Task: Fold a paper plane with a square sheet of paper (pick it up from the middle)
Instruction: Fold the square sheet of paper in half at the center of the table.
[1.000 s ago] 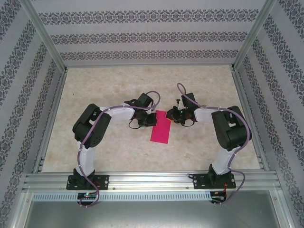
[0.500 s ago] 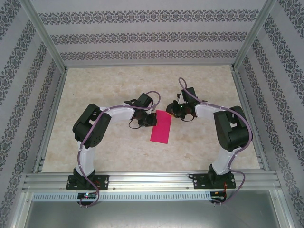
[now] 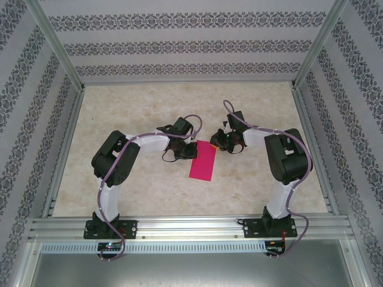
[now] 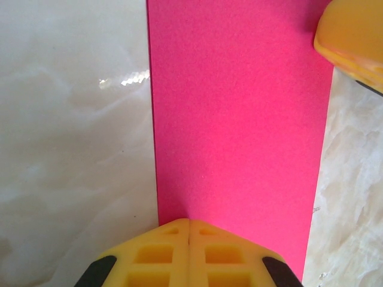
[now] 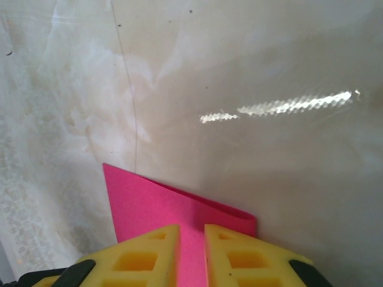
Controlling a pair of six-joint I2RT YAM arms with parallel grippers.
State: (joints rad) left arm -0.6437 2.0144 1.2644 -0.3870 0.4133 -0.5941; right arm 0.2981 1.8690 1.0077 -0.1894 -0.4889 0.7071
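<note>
Currently the sheet of paper (image 3: 202,162) lies flat at the centre of the table (image 3: 149,107), doubled into a narrow magenta rectangle whose long side runs from upper right to lower left in the top view.

I see the left gripper (image 4: 189,222) at the rectangle's upper left edge. Its yellow jaws are fully closed, tip against tip, and set on the paper's border. I cannot tell whether any paper is nipped between them. The left arm rises from its base at lower left, bends at a raised elbow, and runs its forearm rightward to the sheet.

I see the right gripper (image 5: 191,230) at the rectangle's upper right corner. Its jaws stand slightly apart, with pink showing in the narrow slot. The folded edge beside it curls a little off the table. The right arm mirrors the left, with its forearm reaching leftward.
</note>
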